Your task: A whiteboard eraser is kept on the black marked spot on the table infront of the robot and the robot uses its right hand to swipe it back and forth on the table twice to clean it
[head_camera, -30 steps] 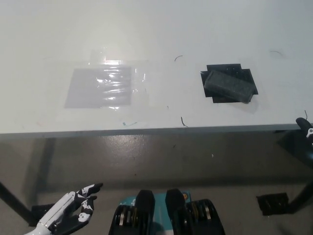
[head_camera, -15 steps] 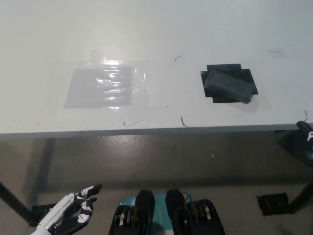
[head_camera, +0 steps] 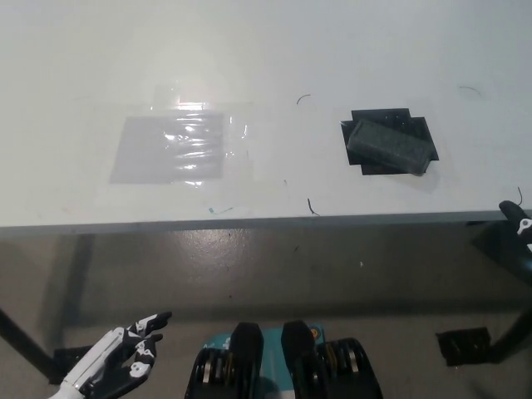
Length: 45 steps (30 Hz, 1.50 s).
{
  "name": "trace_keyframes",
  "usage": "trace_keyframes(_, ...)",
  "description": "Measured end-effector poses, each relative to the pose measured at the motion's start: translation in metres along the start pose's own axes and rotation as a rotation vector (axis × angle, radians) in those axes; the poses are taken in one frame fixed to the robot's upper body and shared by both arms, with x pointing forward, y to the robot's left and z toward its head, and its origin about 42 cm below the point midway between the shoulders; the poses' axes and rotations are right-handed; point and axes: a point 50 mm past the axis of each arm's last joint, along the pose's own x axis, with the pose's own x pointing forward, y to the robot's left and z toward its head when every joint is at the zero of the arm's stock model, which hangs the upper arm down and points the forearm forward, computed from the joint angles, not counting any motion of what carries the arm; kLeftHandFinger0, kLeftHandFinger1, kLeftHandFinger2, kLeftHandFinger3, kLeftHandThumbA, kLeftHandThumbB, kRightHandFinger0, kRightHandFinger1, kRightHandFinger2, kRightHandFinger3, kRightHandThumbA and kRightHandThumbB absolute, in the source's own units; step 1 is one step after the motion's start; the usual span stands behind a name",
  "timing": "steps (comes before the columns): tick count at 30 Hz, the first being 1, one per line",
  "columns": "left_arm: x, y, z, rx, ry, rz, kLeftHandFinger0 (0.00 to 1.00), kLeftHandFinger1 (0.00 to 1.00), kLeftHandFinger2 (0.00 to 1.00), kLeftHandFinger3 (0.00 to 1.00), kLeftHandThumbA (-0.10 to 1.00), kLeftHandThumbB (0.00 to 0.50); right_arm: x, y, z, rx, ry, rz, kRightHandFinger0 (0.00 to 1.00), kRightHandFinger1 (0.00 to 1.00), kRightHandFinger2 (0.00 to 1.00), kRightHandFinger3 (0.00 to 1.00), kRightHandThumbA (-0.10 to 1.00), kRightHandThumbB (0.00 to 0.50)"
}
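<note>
1. Head view: white counter fills the upper half of the picture, with grey floor below its near edge.
2. On the counter's right side the grey whiteboard eraser lies on the black marked spot, tilted a little, resting where the task puts it and untouched.
3. To the left, well apart from the eraser, a clear plastic sheet is taped flat to the counter; a few thin pen marks show between the two and near the front edge.
4. Over the last second nothing on the counter has shifted: eraser, spot and sheet sit as they did.
5. Only a small part of the black right hand shows at the right edge, just below the counter's front edge; it has hardly moved. I cannot tell whether its fingers are apart or together.
6. White left hand rests at the lower left, fingers apart and holding nothing; it has sunk a little.
7. My judgement: the swiping has not begun, and the right hand has yet to reach the eraser.
</note>
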Motion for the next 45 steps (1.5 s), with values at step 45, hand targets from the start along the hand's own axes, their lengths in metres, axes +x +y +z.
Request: trace_keyframes(45,-0.009,-0.002,-0.007,-0.007,0.026,0.005,1.0,1.0,1.0,1.0,0.88,0.491,0.223,0.134,-0.184,-0.478,0.773,0.726,1.0,1.0,1.0,1.0,1.0,0.376)
